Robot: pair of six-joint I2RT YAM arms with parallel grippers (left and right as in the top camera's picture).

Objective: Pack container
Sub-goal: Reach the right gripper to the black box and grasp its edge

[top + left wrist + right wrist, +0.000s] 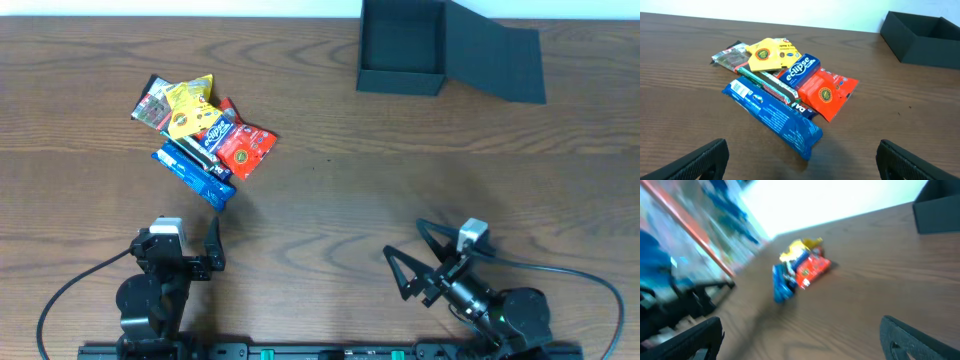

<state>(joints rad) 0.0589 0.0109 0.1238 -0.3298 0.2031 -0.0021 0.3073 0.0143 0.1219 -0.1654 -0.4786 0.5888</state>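
Observation:
The container [400, 48] is a dark teal-grey square box at the far right, open, with its flap lid [497, 62] lying flat to its right. Its corner also shows in the left wrist view [922, 37] and the blurred right wrist view [940, 212]. A pile of snack packets [205, 135] lies at the far left: a long blue packet [772, 117], a red one [826, 92], a yellow one [772, 54] and a blue gum pack [799, 67]. My left gripper [802, 167] stands open just short of the blue packet. My right gripper [800, 340] is open over bare wood, far from the pile [800, 270].
The table is dark wood [330, 200]. Both arm bases and their cables sit along the near edge, the left gripper [180, 242] below the pile and the right gripper [408, 245] angled toward the upper left.

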